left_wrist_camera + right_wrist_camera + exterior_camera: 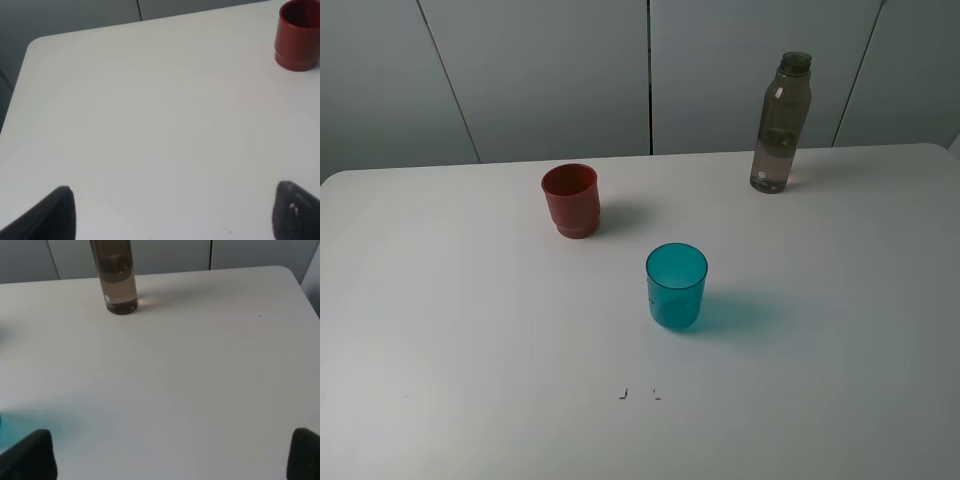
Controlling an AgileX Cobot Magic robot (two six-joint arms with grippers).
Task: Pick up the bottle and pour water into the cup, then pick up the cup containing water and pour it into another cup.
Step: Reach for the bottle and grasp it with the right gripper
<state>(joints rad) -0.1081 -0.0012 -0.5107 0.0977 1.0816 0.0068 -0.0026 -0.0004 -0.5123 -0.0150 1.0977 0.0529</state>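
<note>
The smoky grey-brown bottle (781, 125) stands upright at the back right of the white table (440, 330). The teal cup (676, 285) sits upright near the middle. Left of it and further back stands the red-brown other cup (570, 200). Neither arm shows in the exterior high view. In the left wrist view my left gripper (172, 215) is open over bare table, with the red-brown cup (297, 35) far ahead and off to one side. My right gripper (167, 455) is open too, well short of the bottle (117, 277), whose lower part alone shows. Nothing is between either pair of fingers.
Grey wall panels (650, 70) run behind the table's back edge. Two small dark marks (623, 393) lie on the tabletop toward the front. The table's rounded back corners show in both wrist views. A teal glow (30, 420) from the cup tints the tabletop in the right wrist view.
</note>
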